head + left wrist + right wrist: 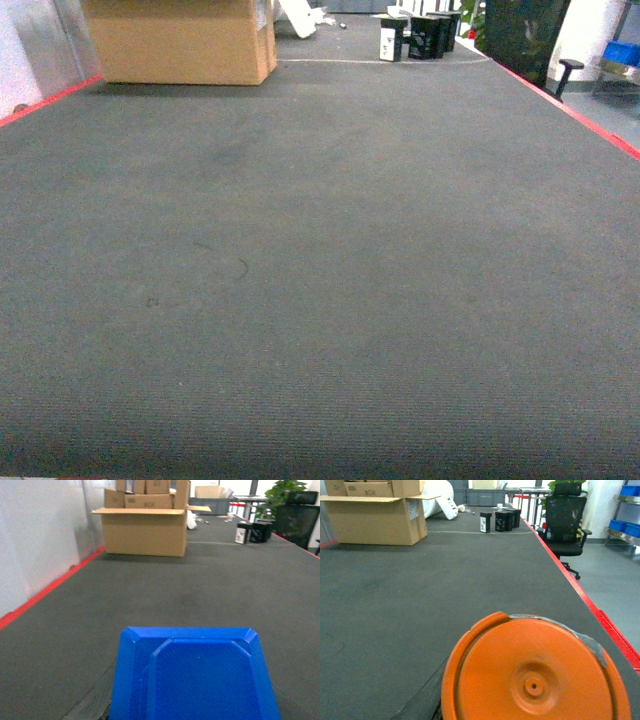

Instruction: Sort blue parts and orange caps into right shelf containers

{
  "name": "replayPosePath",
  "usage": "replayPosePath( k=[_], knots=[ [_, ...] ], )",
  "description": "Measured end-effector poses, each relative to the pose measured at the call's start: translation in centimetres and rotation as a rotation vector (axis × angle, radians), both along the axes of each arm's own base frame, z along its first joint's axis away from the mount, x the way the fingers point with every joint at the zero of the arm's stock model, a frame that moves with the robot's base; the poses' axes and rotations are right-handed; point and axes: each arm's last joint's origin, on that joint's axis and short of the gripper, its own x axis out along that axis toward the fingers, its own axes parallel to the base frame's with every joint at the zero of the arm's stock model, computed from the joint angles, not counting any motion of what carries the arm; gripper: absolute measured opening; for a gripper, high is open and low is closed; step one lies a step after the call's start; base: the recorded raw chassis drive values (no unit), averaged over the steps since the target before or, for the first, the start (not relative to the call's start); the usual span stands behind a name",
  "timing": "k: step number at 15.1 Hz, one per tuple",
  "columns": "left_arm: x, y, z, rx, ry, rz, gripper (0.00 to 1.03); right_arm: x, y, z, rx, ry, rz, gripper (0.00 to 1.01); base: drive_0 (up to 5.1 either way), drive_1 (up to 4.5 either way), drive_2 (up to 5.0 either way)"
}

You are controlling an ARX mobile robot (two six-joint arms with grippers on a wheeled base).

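**Both wrist cameras filled by coloured parts over a dark carpet**

The dark grey carpet (320, 300) takes up nearly all of the head view, edged by a red floor line (570, 108) on the right and another on the left. No arm or gripper shows in that view.

At the far left end of the carpet stands a big open cardboard box (145, 530) with smaller cartons stacked in it. A black office chair (566, 525) stands off the carpet beyond the right red line, with a green plant behind it. Blue bins on a metal shelf (630, 510) show at the far right edge, well apart from everything else. A cluster of small black boxes (500, 521) sits at the far end of the carpet.

In the left wrist view a blue tray-shaped part (195, 675) with chamfered corners and a raised inner panel fills the lower frame, directly under the camera. The left fingers most likely grip it.

In the right wrist view a round orange cap (532, 672), with a central hub, a small hole and a strip of clear tape across its upper rim, fills the lower frame likewise. The right fingers most likely grip the cap.
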Motion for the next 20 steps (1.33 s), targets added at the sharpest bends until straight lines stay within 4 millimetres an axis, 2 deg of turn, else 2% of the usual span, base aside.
replayPosePath(
  k=[4,5,12,15,16,18,20],
  knots=[
    [-1.4,1.7,-3.0,-0.012,0.041,-0.085,0.42,-0.9,-1.1,-2.1,-0.006,-0.001,0.017,0.44,0.0,0.00,0.0],
    [-1.7,2.0,-3.6,-0.012,0.044,-0.083,0.42,-1.0,-1.9,-2.6,-0.007,0.003,-0.005,0.44,0.0,0.00,0.0],
    [-2.6,3.8,-5.2,-0.018,0.043,-0.063,0.41,-1.7,-1.9,-3.9,-0.008,-0.002,0.002,0.44,0.0,0.00,0.0],
    [-3.0,3.6,-5.7,-0.017,0.037,-0.087,0.41,-2.0,-1.9,-4.1,-0.008,-0.011,0.002,0.44,0.0,0.00,0.0],
    [-3.4,3.7,-6.1,-0.018,0.033,-0.084,0.41,-3.1,-1.9,-5.1,-0.008,-0.015,0.003,0.44,0.0,0.00,0.0],
    [-4.7,3.6,-7.0,-0.018,0.041,-0.085,0.41,-3.1,-1.9,-5.2,-0.008,-0.012,0.002,0.44,0.0,0.00,0.0],
    [-4.7,3.6,-6.9,-0.017,0.029,-0.085,0.41,-3.1,-1.9,-5.2,-0.008,-0.012,0.002,0.44,0.0,0.00,0.0]
  ],
)
